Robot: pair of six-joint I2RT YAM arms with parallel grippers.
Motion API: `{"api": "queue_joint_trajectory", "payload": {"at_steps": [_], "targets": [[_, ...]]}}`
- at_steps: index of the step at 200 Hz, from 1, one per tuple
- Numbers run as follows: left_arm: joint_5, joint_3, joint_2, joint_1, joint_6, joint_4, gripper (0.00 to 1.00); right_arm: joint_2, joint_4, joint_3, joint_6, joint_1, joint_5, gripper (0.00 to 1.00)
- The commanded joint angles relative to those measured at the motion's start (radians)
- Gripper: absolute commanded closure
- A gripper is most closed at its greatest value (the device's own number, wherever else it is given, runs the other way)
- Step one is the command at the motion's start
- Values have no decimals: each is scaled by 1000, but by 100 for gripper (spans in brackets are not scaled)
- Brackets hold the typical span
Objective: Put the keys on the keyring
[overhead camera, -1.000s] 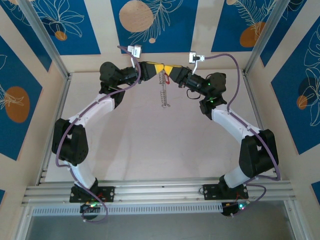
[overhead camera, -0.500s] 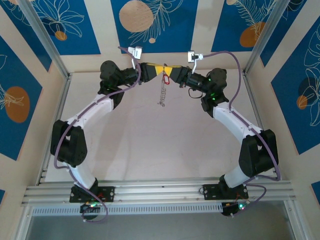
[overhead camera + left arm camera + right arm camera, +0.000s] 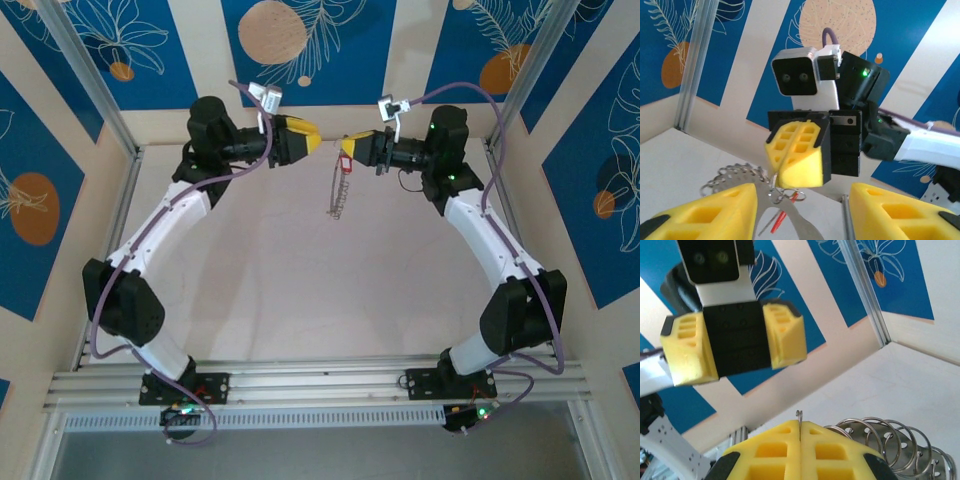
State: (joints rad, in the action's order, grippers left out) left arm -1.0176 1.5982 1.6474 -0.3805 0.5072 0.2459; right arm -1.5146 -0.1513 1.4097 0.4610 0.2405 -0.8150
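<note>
in the right wrist view we lose the lower part of the keyring [image 3: 890, 437] behind the right gripper [image 3: 800, 432] and past the picture's edge. from above, the key [image 3: 346, 161] is too small for us to tell its blade.

Keyring [image 3: 342, 188]: flat metal strip with a row of silvery wire rings through its holes. Hangs straight down from my right claw [image 3: 348, 150], top end pinched between closed pads, lower end over tabletop [image 3: 300, 290] near middle of far edge. Key [image 3: 346, 158]: tiny, red head, dangling at keyring top, just under claw. Threaded or not, cannot tell.
</note>
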Motion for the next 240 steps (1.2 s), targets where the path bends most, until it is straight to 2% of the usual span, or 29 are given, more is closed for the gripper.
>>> {"api": "queue_joint_trajectory", "payload": {"at_steps": [1, 36, 75, 104, 206, 240], "targets": [[-64, 82, 31, 12, -133, -156, 46, 37, 239, 83, -214, -4, -68, 100], [-97, 205, 71, 12, -331, -424, 42, -15, 418, 193, -320, -6, -143, 100], [-125, 288, 103, 12, -472, -618, 42, -63, 466, 250, -339, -7, -206, 100], [-149, 289, 108, 11, -479, -622, 44, -65, 437, 238, -320, -1, -205, 100], [-181, 286, 126, -1, -441, -577, 42, -76, 321, 195, -244, 42, -206, 100], [-195, 286, 133, -5, -406, -534, 44, -81, 292, 196, -226, 49, -205, 100]]}}
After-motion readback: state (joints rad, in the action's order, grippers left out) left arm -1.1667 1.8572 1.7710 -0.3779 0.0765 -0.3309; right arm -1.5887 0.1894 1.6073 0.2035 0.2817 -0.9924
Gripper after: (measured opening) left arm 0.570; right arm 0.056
